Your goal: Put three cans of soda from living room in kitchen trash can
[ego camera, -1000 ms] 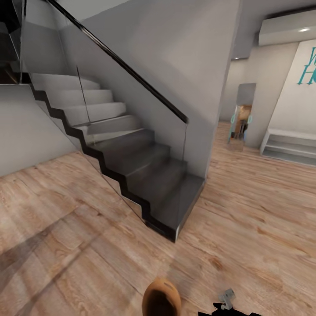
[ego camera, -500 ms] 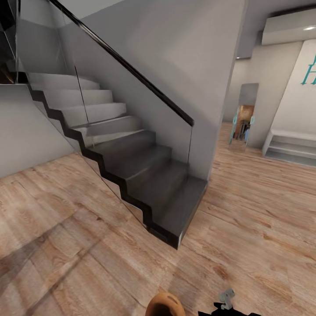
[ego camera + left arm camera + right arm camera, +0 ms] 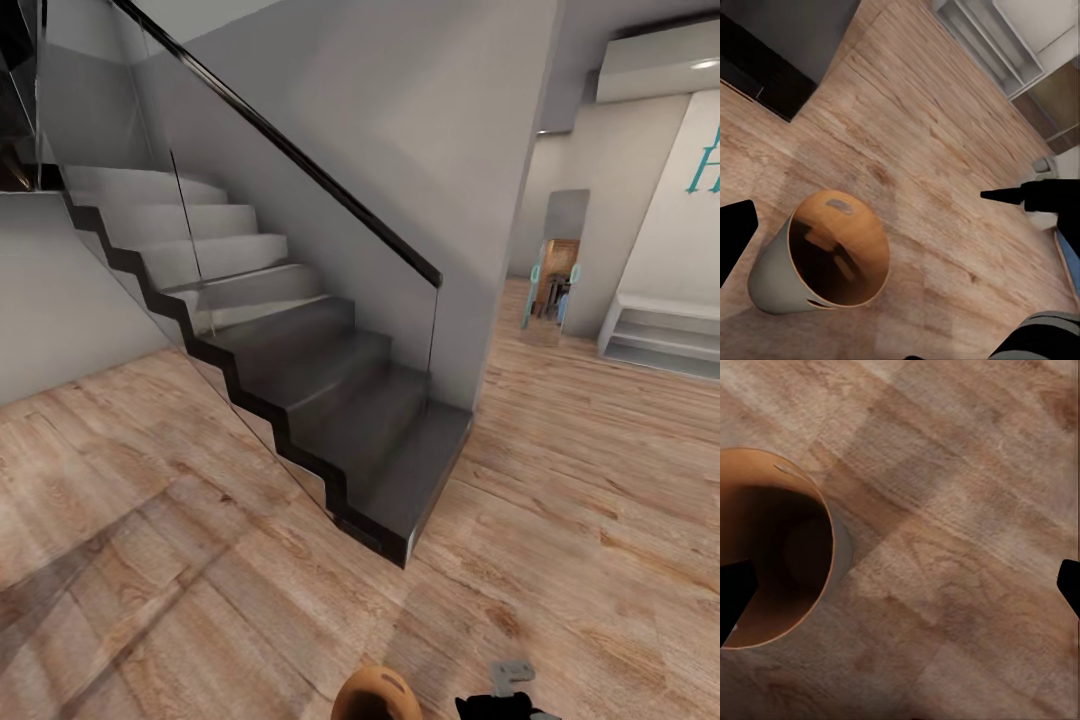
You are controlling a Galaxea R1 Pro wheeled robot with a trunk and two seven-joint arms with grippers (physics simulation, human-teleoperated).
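The tash can (image 3: 375,697), pale grey outside and brown inside, stands on the wood floor at the bottom edge of the head view, just in front of me. The left wrist view looks into the tash can (image 3: 832,255) from above; its inside is dim and no can of soda can be made out there. My left gripper (image 3: 900,225) is open above and beside it, with nothing between its fingers. My right gripper (image 3: 900,589) is open too, one fingertip over the tash can's rim (image 3: 825,521). The three can of soda are out of view.
A dark staircase (image 3: 330,400) with a glass railing rises ahead to the left. Its bottom step (image 3: 410,500) reaches into the floor. A corridor (image 3: 555,280) opens at the right, beside a low white shelf (image 3: 660,340). Part of my right arm (image 3: 505,695) shows low down.
The whole head view has shifted a little, so the camera moved. The tash can sits lower in the picture, and the piece of my right arm has dropped slightly.
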